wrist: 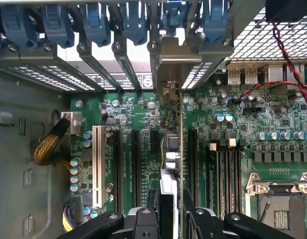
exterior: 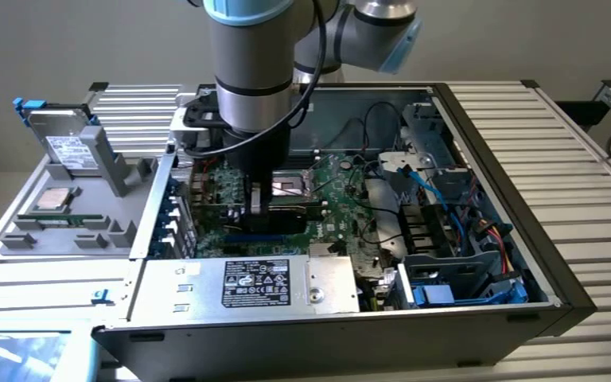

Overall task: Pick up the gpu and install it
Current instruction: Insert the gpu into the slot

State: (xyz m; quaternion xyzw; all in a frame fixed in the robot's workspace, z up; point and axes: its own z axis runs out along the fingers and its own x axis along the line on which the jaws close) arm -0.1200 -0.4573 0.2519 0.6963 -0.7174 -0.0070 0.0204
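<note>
Green motherboard [wrist: 138, 114] with black slots [wrist: 135, 164] and one white slot [wrist: 97, 164]. Blue clips [wrist: 96, 22] on a grey case [wrist: 24, 149]. Yellow braided cable [wrist: 49, 144]; red and black twisted wires [wrist: 288, 55]. Black gripper [wrist: 169, 201]. The gpu [wrist: 172, 149], seen edge-on, seems green with silver. Silver arm [exterior: 247, 72] with a pale blue cap [exterior: 401, 44]. Silver power supply [exterior: 327, 296] with a black label [exterior: 254, 285].

Nothing is reading clearly. The black label [exterior: 258, 284] on the power supply [exterior: 173, 293] is showing white print and marks too small to make out, and so is the white sticker [exterior: 69, 150] on the hard drive [exterior: 77, 127].
</note>
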